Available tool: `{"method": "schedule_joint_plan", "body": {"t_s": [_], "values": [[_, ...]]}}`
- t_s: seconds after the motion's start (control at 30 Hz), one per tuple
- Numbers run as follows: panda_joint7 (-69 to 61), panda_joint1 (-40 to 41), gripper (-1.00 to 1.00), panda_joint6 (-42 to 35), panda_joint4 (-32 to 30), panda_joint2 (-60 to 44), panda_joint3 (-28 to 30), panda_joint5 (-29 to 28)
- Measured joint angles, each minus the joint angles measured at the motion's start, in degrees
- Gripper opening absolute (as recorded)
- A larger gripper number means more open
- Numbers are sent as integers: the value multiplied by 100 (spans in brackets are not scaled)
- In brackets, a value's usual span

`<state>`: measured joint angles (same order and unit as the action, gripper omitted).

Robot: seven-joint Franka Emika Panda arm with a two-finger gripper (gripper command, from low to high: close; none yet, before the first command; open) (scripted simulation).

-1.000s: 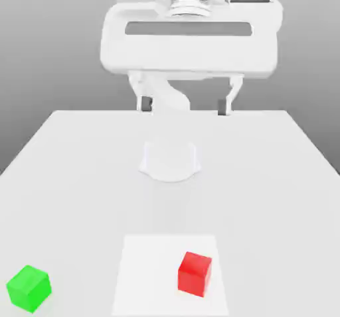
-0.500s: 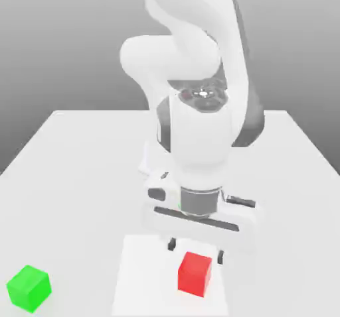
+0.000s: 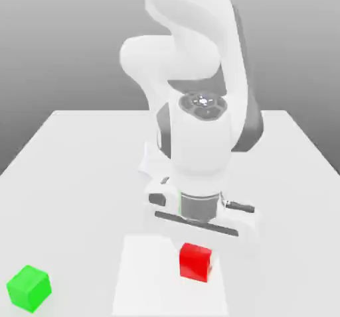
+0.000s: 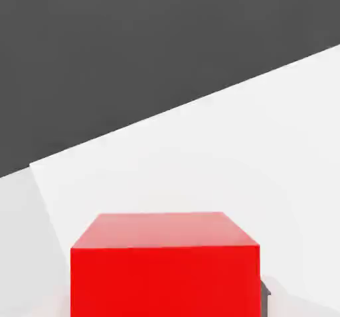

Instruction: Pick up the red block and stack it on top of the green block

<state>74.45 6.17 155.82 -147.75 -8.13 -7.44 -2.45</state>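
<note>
And here's the gripper point(image 3: 196, 257), closed around the red point(image 4: 166, 282) as I read it, with a sliver of dark pad point(image 4: 265, 301) right against the block's side. Red is over the white patch point(image 3: 145, 279), towards the worktop's point(image 3: 73, 209) near edge; green point(image 3: 29, 288) sits well apart, out by the edge on the exterior view's left.

So what could spoil this? The grip, first: if the pads have only a shallow bite, red could slip or tip on the way across. Then the carry: come in too low and red's underside clips green, shoving it away. And green is turned at an angle, so a drop off centre or badly twisted could leave red overhanging and toppling. Let go too high and it may bounce off.

Now, what's hard to read: red hides the fingertips in the exterior view, so the depth of the bite is anyone's guess. Its underside is hidden too, and I can't tell whether it's clear of the patch. The hand view cuts red off, though the worktop's near edge is in frame.
</note>
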Motion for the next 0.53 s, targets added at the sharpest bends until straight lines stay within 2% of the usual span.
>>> {"method": "schedule_joint_plan", "body": {"t_s": [0.27,0.4,0.43,0.53], "values": [[38,1156,-100,-720,982,-257,1105,407],[-29,1604,-100,-340,1406,-1071,1346,685],[-49,1638,100,-222,1431,-1216,1338,722],[-49,1638,100,-222,1431,-1216,1338,722]]}}
